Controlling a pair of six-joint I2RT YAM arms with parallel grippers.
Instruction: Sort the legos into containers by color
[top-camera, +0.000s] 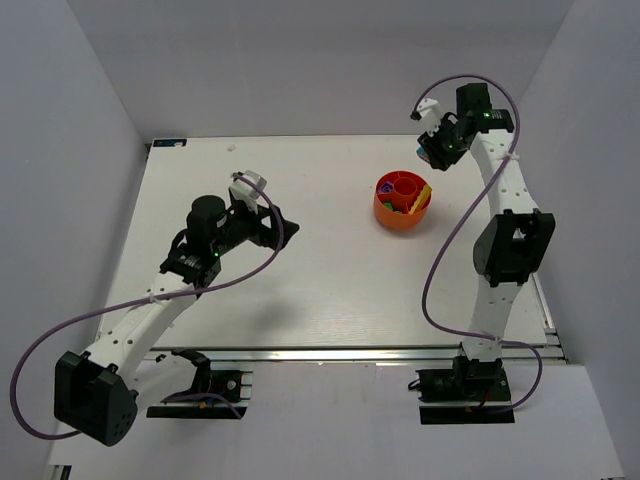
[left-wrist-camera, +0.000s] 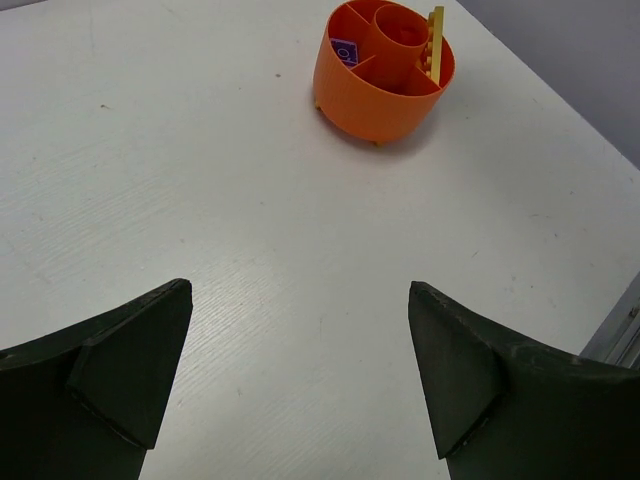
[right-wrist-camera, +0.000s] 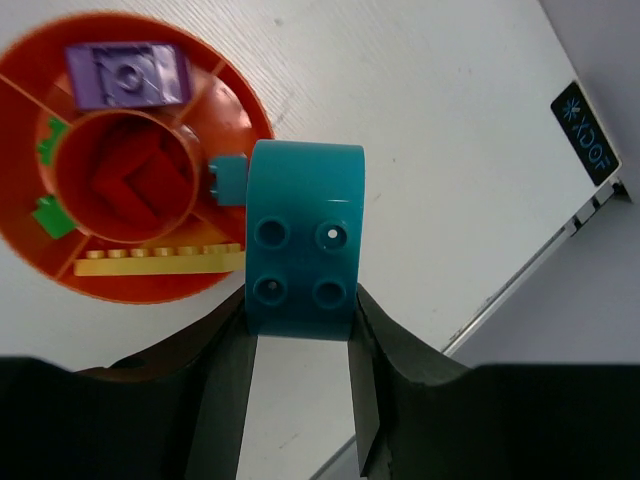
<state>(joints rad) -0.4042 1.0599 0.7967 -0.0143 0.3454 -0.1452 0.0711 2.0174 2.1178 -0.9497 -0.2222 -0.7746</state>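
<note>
The big teal brick (right-wrist-camera: 305, 240) sits closest, clamped between the two dark fingers of the right gripper (right-wrist-camera: 300, 312). Its curved side faces up and four round sockets show on its flat face. From above, that gripper (top-camera: 435, 150) hangs just past the far right side of the orange bowl (top-camera: 395, 218), over the table.

Below the held brick is the bowl (right-wrist-camera: 240, 110), standing on the white table (top-camera: 330, 290) to the right of its middle. A purple brick (right-wrist-camera: 128, 76) lies in one outer compartment. Red bricks (right-wrist-camera: 125, 180) fill the round cup in the middle. Green bricks (right-wrist-camera: 48, 215) show in the compartment on the left of the wrist view. A long yellow plate (right-wrist-camera: 160, 262) lies on edge along the rim, and a small teal brick (right-wrist-camera: 228, 180) lies in the compartment beside the held one.

At the table's corner a black sticker (right-wrist-camera: 580, 125) reads "XDOF", with a small star mark next to it.

The left gripper (left-wrist-camera: 298, 295) is well apart from all this, over bare table (left-wrist-camera: 200, 200) left of centre. Its fingers are spread wide with nothing between them. Its camera looks across at the bowl (left-wrist-camera: 365, 100). There the purple brick (left-wrist-camera: 344, 52) shows a moulded round tube, and the yellow plate (left-wrist-camera: 435, 45) stands up at the far rim.
</note>
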